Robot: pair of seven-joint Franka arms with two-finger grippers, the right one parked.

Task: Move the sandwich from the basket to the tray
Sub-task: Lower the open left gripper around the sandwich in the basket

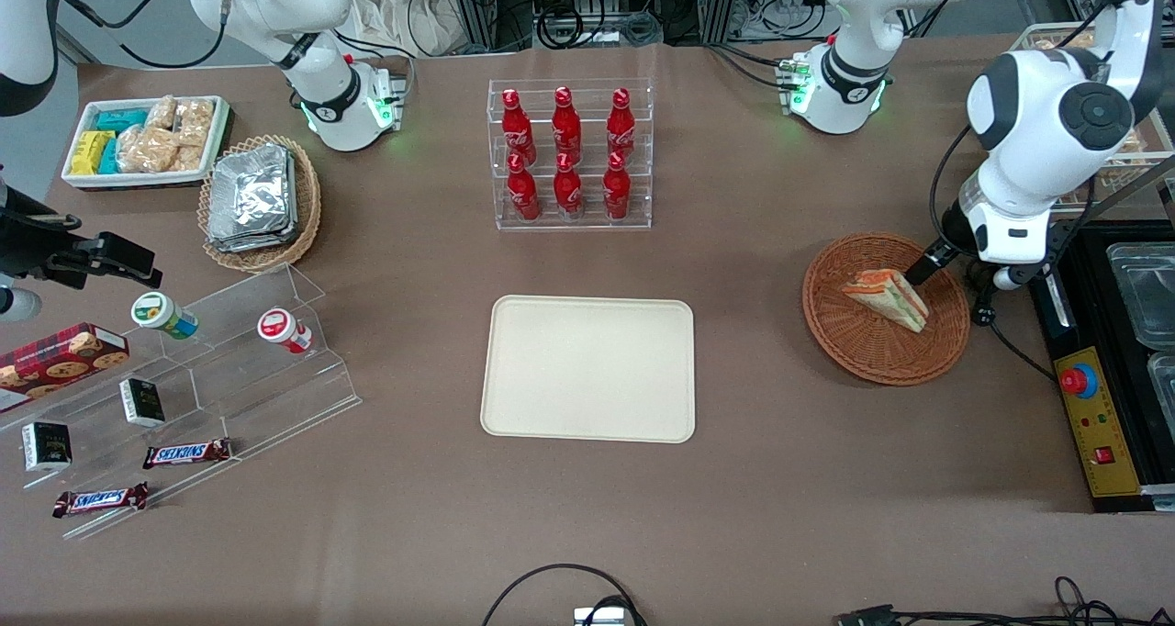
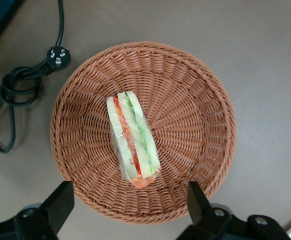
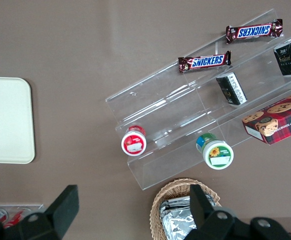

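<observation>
The sandwich [image 1: 889, 297], a small wrapped triangular wedge with orange, red and green filling, lies in the round reddish-brown wicker basket [image 1: 831, 328] toward the working arm's end of the table. My left gripper [image 1: 922, 272] hangs well above the basket, over its rim farther from the front camera. In the left wrist view the gripper [image 2: 130, 197] is open and empty, its fingers [image 2: 61, 199] spread wide above the basket's rim [image 2: 195, 100], apart from the sandwich [image 2: 133, 142]. The cream tray [image 1: 587, 369] lies bare at the table's middle and also shows in the right wrist view [image 3: 5, 120].
A clear rack of red bottles [image 1: 569, 153] stands farther from the camera than the tray. A coiled black cable [image 2: 15, 90] and a yellow control box [image 1: 1097, 424] lie beside the basket. An acrylic shelf [image 1: 229, 360], a tan basket with foil packets [image 1: 262, 199] and a white snack bin [image 1: 147, 139] sit toward the parked arm's end.
</observation>
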